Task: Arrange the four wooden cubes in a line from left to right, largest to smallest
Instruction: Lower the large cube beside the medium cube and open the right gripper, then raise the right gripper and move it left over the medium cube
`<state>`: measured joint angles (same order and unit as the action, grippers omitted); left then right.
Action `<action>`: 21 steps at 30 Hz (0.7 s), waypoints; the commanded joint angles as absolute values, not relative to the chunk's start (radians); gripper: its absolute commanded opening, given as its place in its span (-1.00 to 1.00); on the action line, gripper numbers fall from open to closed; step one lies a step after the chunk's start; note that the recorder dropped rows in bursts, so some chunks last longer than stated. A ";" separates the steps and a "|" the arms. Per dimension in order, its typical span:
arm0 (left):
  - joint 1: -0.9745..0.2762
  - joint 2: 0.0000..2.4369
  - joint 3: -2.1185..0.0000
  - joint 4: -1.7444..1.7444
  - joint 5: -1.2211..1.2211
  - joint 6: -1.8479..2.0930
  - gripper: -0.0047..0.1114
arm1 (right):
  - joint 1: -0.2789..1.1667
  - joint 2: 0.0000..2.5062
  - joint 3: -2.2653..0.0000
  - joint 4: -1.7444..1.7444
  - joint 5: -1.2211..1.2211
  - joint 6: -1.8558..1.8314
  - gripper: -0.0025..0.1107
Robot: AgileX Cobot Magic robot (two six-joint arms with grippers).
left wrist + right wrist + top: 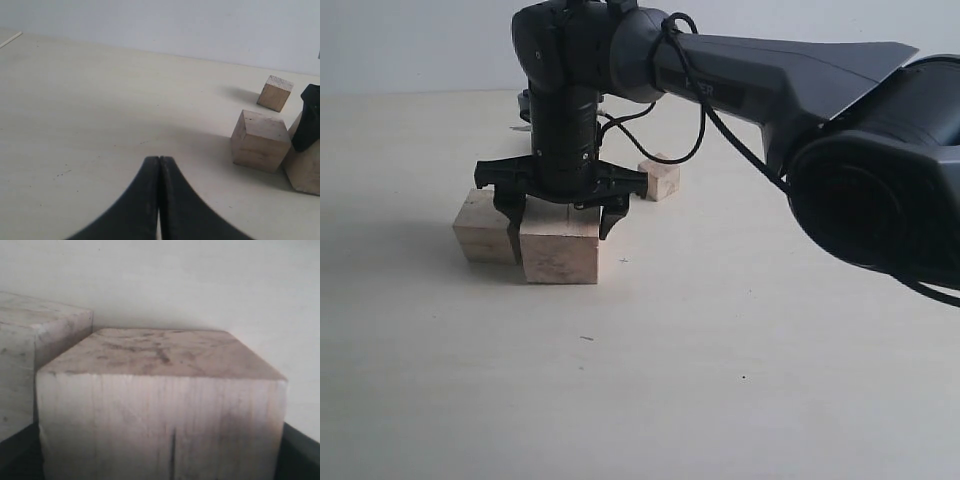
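The largest wooden cube [560, 250] rests on the table, with my right gripper [562, 228] coming down from above and opening around it, one finger on each side. In the right wrist view this cube [160, 405] fills the frame, a dark crack on its near face, and black fingers [302, 455] show at the lower corners. A second, slightly smaller cube [480, 228] touches its left side. A small cube [660, 178] sits behind to the right. The left wrist view shows the medium cube [260, 140], the small cube [274, 92] and my left gripper [159, 160] shut on nothing. The fourth cube is hidden.
The right arm [770, 80] reaches across from the right edge of the exterior view and blocks what lies behind it. Pale tabletop [720, 380] stretches in front and to the right of the cubes.
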<state>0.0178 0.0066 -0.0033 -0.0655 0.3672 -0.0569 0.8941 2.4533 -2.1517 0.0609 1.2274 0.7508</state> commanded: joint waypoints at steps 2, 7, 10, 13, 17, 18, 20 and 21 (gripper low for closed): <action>0.010 0.000 0.000 -0.063 0.356 -0.054 -0.92 | 0.895 2.462 -2.158 0.053 1.221 0.723 0.76; 0.010 0.000 0.000 -0.063 0.356 -0.054 -0.92 | 0.895 2.448 -2.158 0.053 1.221 0.723 0.78; 0.010 0.000 0.000 -0.063 0.356 -0.054 -0.92 | 0.895 2.417 -2.160 0.053 1.221 0.723 0.78; 0.010 0.000 0.000 -0.063 0.356 -0.054 -0.92 | 0.895 2.378 -2.167 0.053 1.221 0.721 0.78; 0.010 0.000 0.000 -0.063 0.356 -0.054 -0.92 | 0.895 2.327 -2.203 0.053 1.221 0.715 0.78; 0.010 0.000 0.000 -0.063 0.356 -0.054 -0.92 | 0.895 2.316 -2.217 0.053 1.221 0.715 0.78; 0.010 0.000 0.000 -0.063 0.356 -0.054 -0.92 | 0.895 2.306 -2.246 0.053 1.221 0.713 0.77; 0.010 0.000 0.000 -0.063 0.356 -0.054 -0.92 | 0.895 2.306 -2.265 0.053 1.221 0.702 0.76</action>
<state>0.0178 0.0066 -0.0033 -0.0655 0.3672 -0.0569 0.8941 2.3237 -2.2270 0.0609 1.2279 0.7212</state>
